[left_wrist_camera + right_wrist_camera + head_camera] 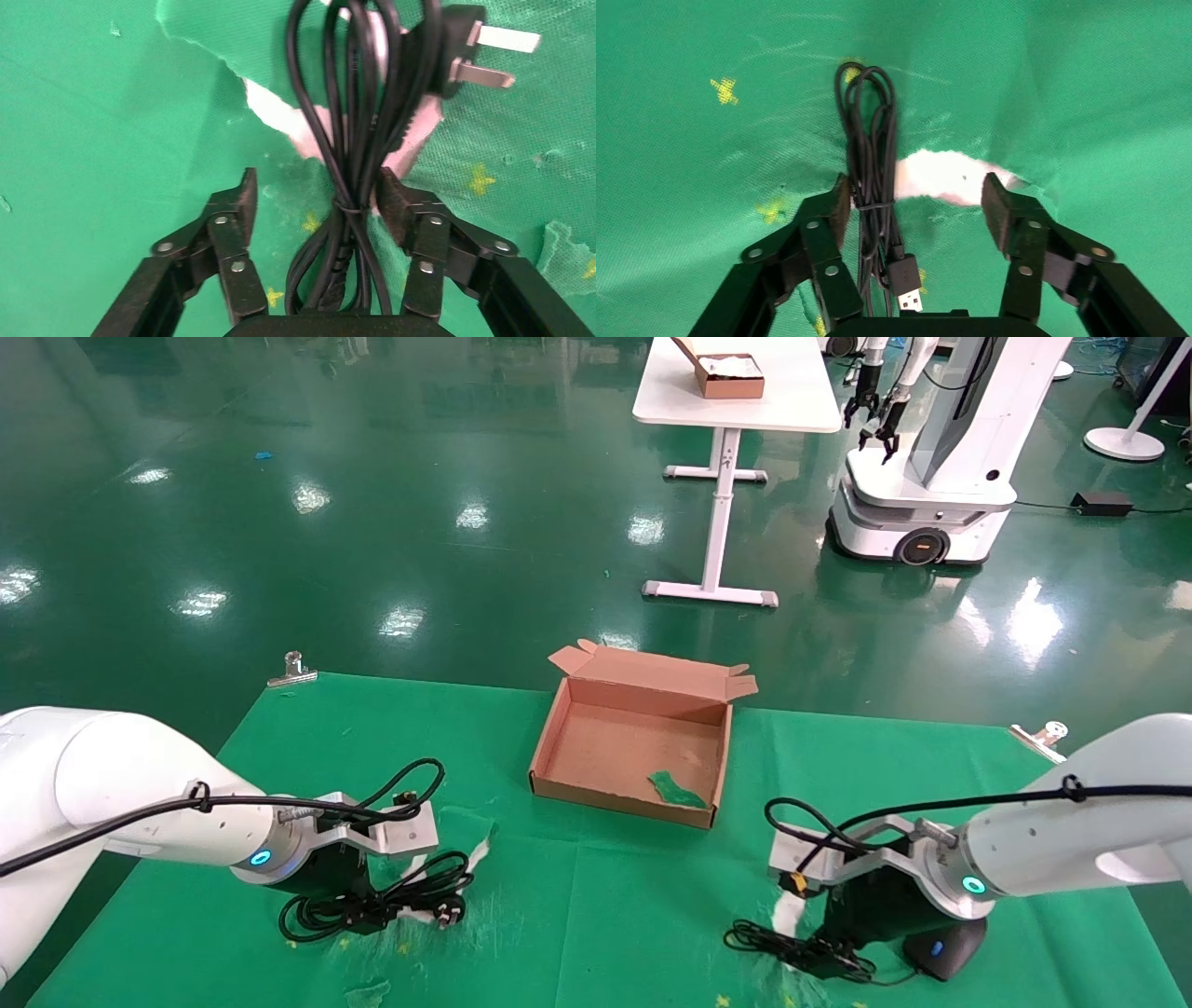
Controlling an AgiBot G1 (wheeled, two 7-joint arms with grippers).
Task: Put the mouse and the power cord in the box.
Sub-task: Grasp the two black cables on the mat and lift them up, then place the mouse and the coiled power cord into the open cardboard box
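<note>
1. green glossy floor fills the background, with a white desk point(736, 384) carrying a smaller brown box point(729, 376) at 12 o'clock and another white robot point(931, 458) at 1 o'clock.
2. closer in, the table point(596, 915) is covered in green cloth that is torn in places, showing white underneath.
3. the box point(633, 747) sits open at the table's far centre, at 12 o'clock from the two arms, lid flap standing back, a green scrap point(678, 791) on its floor; nothing else lies in it.
4. the power cord point(351, 140) lies bundled on the cloth at 8 o'clock from the box, its pronged plug point(464, 56) at the end away from the wrist.
5. the left gripper point(316, 200) is low over that bundle; its fingers point(246, 200) are spread wide, one on each side of the tied middle, one pad just beside the cable, gripping nothing.
6. the mouse point(945, 947) rests at 4 o'clock from the box, near the table's front edge, its blue dot up.
7. its thin cable point(870, 154) lies coiled just beside it, usb plug point(907, 281) toward the wrist.
8. the right gripper point(912, 200) hangs over this cable, fingers point(1000, 203) wide apart, one pad touching or nearly touching the coil, holding nothing.
</note>
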